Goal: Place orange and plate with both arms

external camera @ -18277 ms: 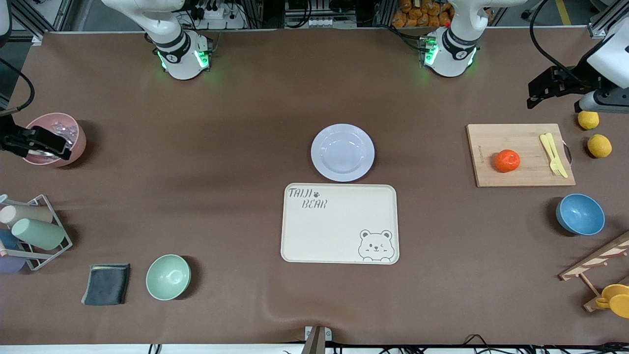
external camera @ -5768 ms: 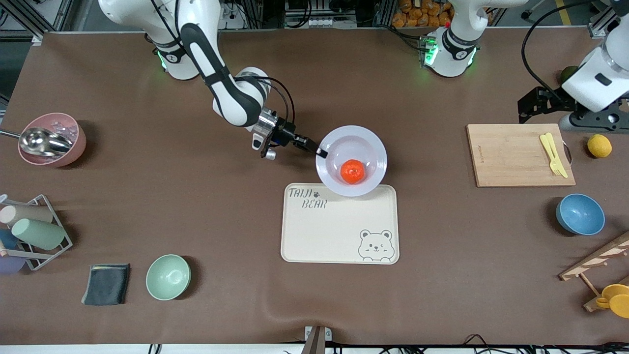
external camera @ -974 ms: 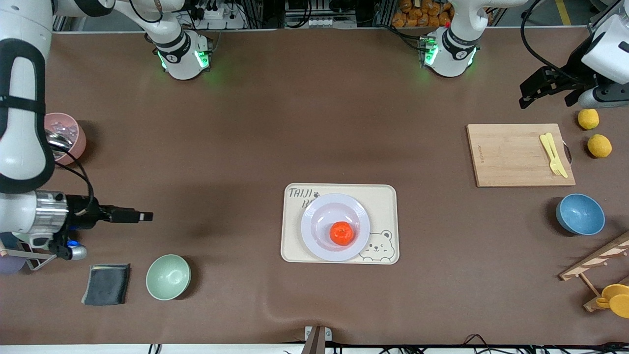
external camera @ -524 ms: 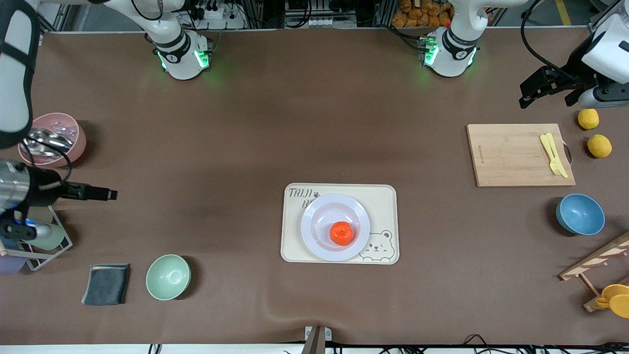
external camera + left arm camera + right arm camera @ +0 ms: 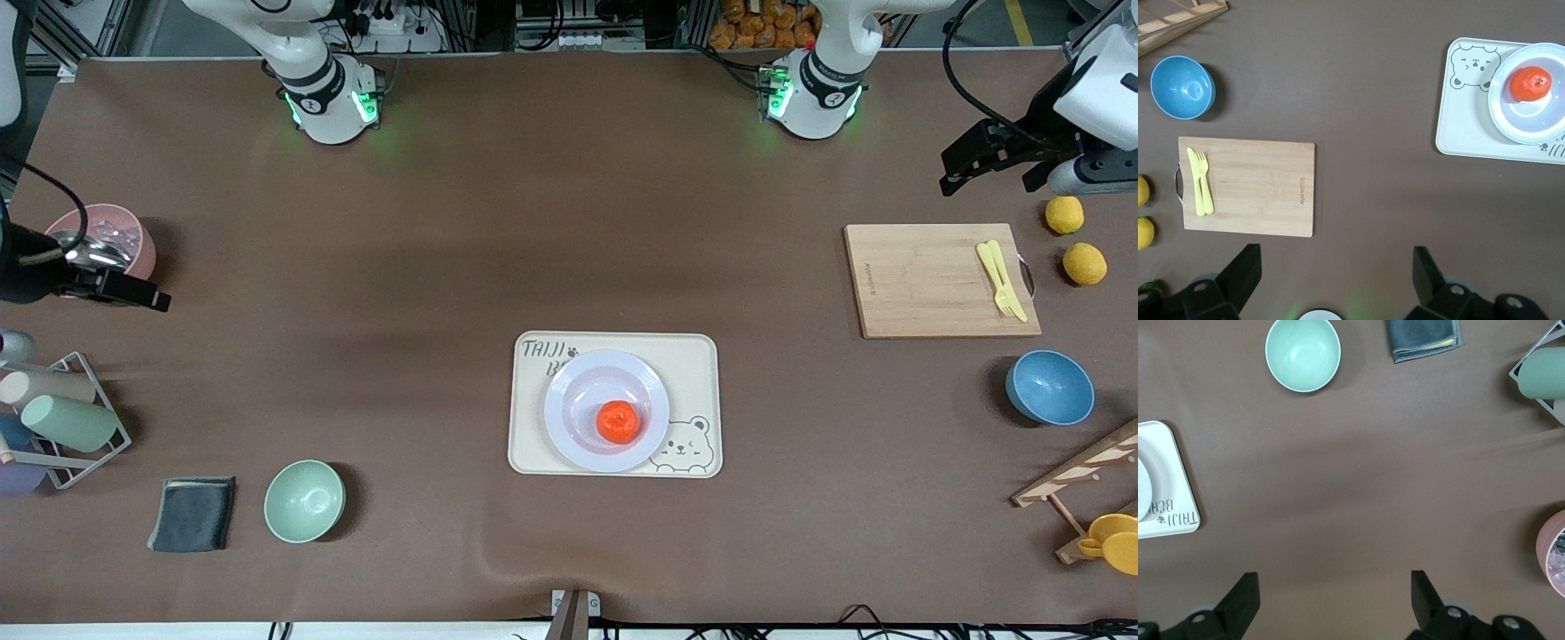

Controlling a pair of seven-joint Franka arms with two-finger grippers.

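On the brown worktop (image 5: 462, 249), nearest the front camera, a folded grey cloth (image 5: 192, 514) and a pale green bowl (image 5: 304, 500) sit toward the right arm's end, with wide bare surface between them and the cream bear tray (image 5: 695, 364) at mid-table. The plate (image 5: 569, 400) lies on that tray, covering part of its lettering and touching the printed bear, its rim inside the tray's edges; the orange (image 5: 619, 421) rests in the plate's shallow centre. A blue bowl (image 5: 1049, 387) stands toward the left arm's end, a rack of cups (image 5: 62, 418) toward the right arm's end. Farther from the camera, a wooden cutting board (image 5: 925, 280) carries yellow cutlery (image 5: 1000, 277), with two lemons (image 5: 1084, 263) just beside it. The right gripper (image 5: 133, 292) points nearly straight down above the worktop just beside a pink bowl (image 5: 120, 236), its arm entering from the view's edge; its fingers (image 5: 1241, 600) are spread wide and hold nothing. The left gripper (image 5: 987, 160) hovers over the worktop's edge near the lemons, its fingers (image 5: 1238, 273) likewise parted wide and empty. Open worktop runs clear between both arm bases and the tray.
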